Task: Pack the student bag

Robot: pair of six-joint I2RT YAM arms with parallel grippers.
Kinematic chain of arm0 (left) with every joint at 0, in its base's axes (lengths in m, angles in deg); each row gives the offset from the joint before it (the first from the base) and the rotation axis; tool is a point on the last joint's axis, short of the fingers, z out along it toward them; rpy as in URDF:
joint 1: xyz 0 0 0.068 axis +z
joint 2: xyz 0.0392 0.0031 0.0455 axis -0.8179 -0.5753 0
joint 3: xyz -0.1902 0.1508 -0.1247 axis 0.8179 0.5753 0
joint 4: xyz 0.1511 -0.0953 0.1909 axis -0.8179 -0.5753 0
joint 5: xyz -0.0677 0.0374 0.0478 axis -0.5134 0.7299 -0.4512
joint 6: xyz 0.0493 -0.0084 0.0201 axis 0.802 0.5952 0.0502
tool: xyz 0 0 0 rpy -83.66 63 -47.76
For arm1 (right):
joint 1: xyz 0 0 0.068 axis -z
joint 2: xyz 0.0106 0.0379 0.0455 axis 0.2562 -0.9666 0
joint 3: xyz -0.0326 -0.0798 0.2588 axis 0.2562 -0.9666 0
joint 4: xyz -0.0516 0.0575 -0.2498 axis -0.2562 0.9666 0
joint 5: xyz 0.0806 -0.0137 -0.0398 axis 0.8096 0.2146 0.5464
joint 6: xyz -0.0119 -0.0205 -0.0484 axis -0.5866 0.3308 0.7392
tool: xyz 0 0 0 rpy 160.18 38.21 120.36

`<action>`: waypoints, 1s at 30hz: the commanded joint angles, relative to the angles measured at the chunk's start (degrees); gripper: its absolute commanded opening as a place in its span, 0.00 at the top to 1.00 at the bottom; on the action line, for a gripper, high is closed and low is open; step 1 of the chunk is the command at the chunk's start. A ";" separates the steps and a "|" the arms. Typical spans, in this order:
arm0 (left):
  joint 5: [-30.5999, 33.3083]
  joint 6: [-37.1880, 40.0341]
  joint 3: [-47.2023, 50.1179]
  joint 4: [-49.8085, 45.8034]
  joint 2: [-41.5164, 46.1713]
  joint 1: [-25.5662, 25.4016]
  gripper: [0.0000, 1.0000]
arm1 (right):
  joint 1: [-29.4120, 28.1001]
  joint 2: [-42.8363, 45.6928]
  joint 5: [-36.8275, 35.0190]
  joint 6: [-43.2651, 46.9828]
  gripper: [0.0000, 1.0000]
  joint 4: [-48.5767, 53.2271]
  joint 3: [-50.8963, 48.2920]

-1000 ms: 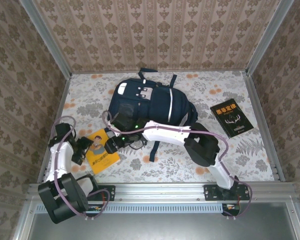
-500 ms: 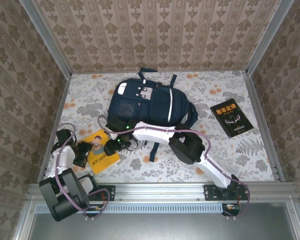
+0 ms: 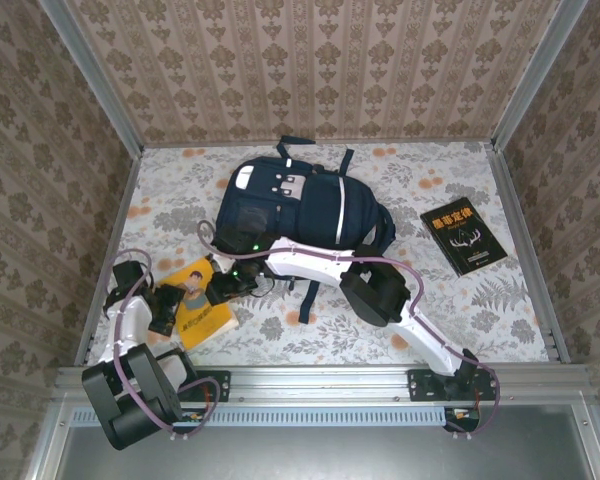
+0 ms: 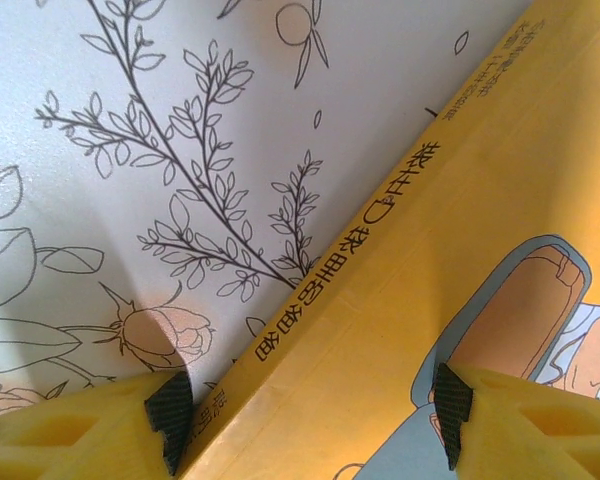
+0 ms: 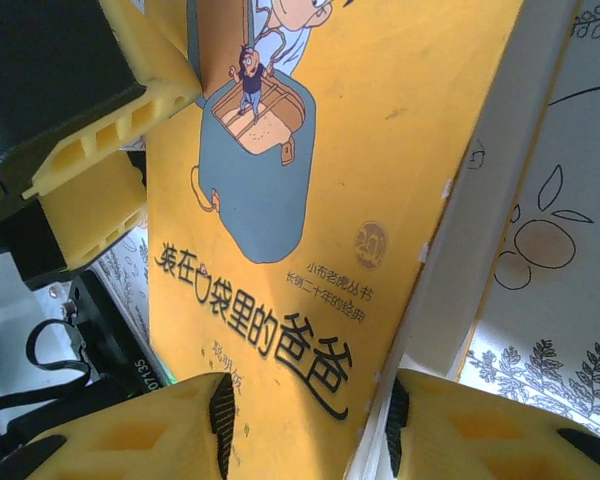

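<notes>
From the overhead camera I read bright, even, diffuse light. The arms throw only faint, soft-edged shadows on the tablecloth [image 3: 480, 300]. The backpack [image 3: 310, 205] renders dark, with little fabric detail. Frame posts splay outward toward the picture edges. At the left wrist, the cloth is near white; the print on the book [image 4: 460, 250] spine is sharp, the left fingers [image 4: 70, 435] soft. At the right wrist, the cover lettering is crisp and the upper-left corner nearly black.

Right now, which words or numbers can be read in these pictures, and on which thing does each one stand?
"装在口袋里的爸爸": yellow book, on its front cover and on its spine.
"墨菲定律": black book, only just legible.
Small print lines and the round seal on the yellow cover: partly readable, "小布老虎丛书" in the print and "20" on the seal.
</notes>
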 commanded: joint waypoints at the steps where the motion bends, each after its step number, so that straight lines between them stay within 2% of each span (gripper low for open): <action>1: -11.30 -1.69 4.16 7.89 -1.82 -1.61 0.31 | 0.15 0.63 2.87 -2.07 0.54 -0.75 0.93; 8: -10.89 -0.76 4.40 6.69 -0.28 -1.69 0.31 | 0.05 -1.29 -7.61 0.87 0.44 5.63 1.43; 13: -11.11 -0.93 4.86 6.95 0.00 -1.88 0.31 | -0.08 -3.43 -8.08 0.74 0.44 6.98 2.87; 19: -11.50 -1.10 5.00 7.38 -0.15 -2.52 0.31 | -0.87 -6.03 -6.40 0.38 0.54 7.92 6.14; 24: -11.59 -1.62 5.38 7.56 0.01 -3.71 0.31 | -0.87 -4.66 -6.09 0.21 0.73 7.57 6.60; 30: -11.64 -1.99 5.57 7.65 0.18 -4.35 0.31 | -0.63 -2.81 -1.75 -1.78 0.75 5.48 7.13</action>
